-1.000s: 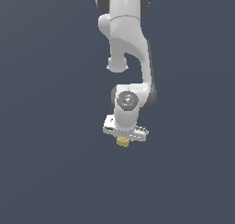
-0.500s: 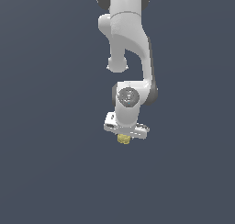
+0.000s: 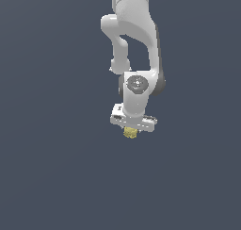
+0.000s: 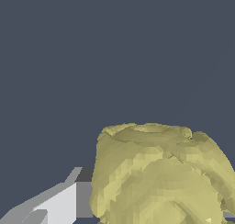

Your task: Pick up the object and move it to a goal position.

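The object (image 3: 130, 133) is a small pale yellow lumpy cube. It sits right under the white gripper (image 3: 131, 131) in the exterior view, near the middle of the picture. The gripper is shut on it and most of the fingers are hidden behind the hand. In the wrist view the object (image 4: 160, 177) fills much of the picture, very close to the camera, with one grey and white finger (image 4: 59, 202) pressed against its side. The white arm (image 3: 134, 45) reaches down from above.
A plain dark grey-blue surface (image 3: 47, 168) fills the background in both views. No other object, container or edge shows.
The arm and gripper have risen a little with the object in them. The grip has not changed.
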Controlling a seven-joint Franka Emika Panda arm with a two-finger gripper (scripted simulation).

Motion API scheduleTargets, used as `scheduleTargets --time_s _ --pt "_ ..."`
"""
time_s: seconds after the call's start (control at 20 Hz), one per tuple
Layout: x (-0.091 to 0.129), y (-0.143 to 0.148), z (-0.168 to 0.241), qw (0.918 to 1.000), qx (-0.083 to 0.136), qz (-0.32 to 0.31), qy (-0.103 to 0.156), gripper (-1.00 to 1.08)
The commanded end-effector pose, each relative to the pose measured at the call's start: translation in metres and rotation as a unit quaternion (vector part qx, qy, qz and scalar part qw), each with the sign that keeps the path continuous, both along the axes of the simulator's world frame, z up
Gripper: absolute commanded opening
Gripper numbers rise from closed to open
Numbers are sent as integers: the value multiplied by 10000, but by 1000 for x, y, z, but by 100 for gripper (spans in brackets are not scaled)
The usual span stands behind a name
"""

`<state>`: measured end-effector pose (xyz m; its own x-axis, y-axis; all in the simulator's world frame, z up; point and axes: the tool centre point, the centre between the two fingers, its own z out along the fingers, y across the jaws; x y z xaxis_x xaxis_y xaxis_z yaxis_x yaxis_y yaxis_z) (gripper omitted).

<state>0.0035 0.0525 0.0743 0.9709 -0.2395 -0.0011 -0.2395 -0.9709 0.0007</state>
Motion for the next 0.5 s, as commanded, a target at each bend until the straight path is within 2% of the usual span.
scheduleTargets --time_s 0.0,0.45 --pt "-15 7 11 10000 1 2 -5 -100" --pt "-71 33 52 10000 3 5 -5 -100"
